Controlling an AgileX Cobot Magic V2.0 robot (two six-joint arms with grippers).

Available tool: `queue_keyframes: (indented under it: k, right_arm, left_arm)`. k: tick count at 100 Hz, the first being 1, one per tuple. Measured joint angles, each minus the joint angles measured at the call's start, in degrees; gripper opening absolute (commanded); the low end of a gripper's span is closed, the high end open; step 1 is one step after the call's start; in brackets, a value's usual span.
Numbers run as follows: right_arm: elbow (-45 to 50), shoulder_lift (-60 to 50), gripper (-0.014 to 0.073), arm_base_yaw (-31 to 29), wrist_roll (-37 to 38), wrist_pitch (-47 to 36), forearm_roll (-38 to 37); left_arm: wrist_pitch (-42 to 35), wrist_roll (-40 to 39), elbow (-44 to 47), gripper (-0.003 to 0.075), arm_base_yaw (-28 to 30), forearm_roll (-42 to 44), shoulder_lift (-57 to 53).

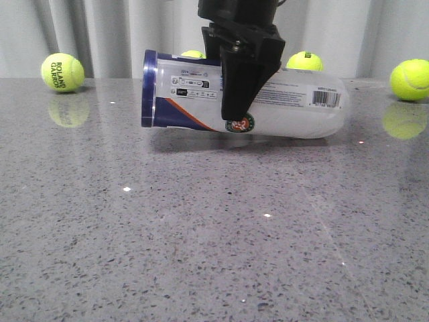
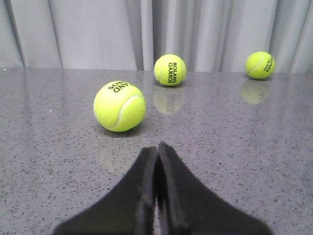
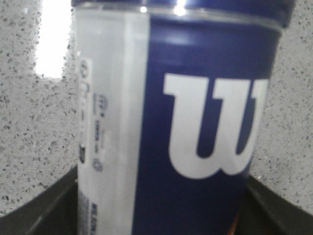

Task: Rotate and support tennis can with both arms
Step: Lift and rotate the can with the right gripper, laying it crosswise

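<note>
The tennis can (image 1: 295, 100) is held on its side just above the grey table, navy rim band at the left and a little higher, barcode end at the right. My right gripper (image 1: 236, 111) comes down from above and is shut on the can's middle, just above the round logo. In the right wrist view the can (image 3: 195, 73) fills the space between the two black fingers (image 3: 44, 210), its navy label with a white W facing the camera. My left gripper (image 2: 157, 147) is shut on nothing, low over bare table away from the can, and is out of the front view.
Tennis balls stand along the back by the curtain: one at far left (image 1: 62, 72), two behind the can (image 1: 193, 54) (image 1: 304, 61), one at far right (image 1: 410, 79). A ball (image 2: 119, 106) lies just ahead of the left gripper, with two more (image 2: 169, 70) (image 2: 260, 65) beyond.
</note>
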Motion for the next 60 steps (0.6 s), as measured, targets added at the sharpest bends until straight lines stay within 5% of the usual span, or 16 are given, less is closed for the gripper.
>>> queue_keyframes:
  k: [13, 60]
  right_arm:
    - [0.0, 0.0, 0.0615, 0.0, 0.0, 0.0, -0.1]
    - [0.0, 0.0, 0.0638, 0.0, 1.3, 0.0, -0.2]
  left_arm:
    - [0.0, 0.0, 0.0, -0.002, 0.0, 0.0, 0.0]
    - [0.0, 0.0, 0.0, -0.002, 0.0, 0.0, 0.0]
